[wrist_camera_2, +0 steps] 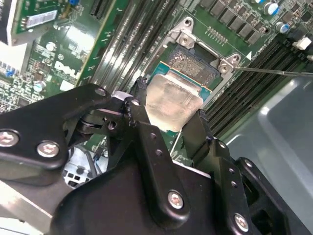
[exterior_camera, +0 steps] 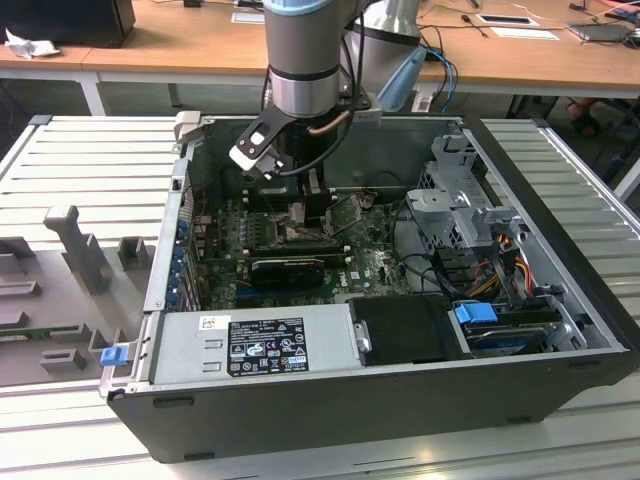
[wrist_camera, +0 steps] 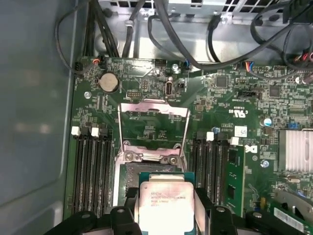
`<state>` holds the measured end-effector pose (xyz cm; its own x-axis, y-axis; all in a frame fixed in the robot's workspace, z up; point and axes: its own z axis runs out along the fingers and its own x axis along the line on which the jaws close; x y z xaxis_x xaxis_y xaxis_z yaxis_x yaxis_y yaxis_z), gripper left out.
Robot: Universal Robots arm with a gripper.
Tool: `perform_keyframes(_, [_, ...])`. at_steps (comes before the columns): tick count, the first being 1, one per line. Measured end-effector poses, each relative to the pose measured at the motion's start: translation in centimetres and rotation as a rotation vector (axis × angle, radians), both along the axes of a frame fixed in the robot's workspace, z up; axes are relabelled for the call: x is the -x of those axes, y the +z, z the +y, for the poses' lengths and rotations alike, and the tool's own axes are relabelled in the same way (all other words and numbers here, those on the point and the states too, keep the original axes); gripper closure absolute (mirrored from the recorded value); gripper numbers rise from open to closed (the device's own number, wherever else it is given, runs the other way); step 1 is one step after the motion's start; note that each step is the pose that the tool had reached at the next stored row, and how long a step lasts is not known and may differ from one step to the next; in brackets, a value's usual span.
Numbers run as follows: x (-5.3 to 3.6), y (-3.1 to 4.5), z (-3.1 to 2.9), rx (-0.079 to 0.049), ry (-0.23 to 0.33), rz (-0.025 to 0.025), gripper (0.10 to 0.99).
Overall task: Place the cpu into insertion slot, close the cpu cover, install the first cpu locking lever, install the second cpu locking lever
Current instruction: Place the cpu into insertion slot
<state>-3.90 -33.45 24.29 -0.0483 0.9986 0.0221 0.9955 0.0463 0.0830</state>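
Over the insertion slot (wrist_camera_2: 193, 63), cpu (wrist_camera_2: 172, 100) pinched by opposite edges inside the narrowed claw (wrist_camera_2: 171, 104).

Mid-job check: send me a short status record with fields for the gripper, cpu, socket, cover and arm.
gripper: shut on the cpu, one finger on each of two opposite edges
cpu: silver top facing up, held partly over the insertion slot; cannot tell whether it is seated
insertion slot: part of the contact field is exposed beyond the cpu
cpu cover: swung open, clear of the slot
arm: reaching down into the open computer case
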Motion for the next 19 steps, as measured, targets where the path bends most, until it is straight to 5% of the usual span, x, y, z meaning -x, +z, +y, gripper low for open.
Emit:
perform_keyframes(3, [0.16, -0.32, 0.13, 0.0, -0.017, 0.0001, 0.549])
perform_keyframes(6, [0.2, -1.09, 0.89, 0.0, -0.019, -0.0001, 0.549])
perform_keyframes(19, [0.52, -3.07, 1.08, -0.001, -0.03, 0.0002, 0.549])
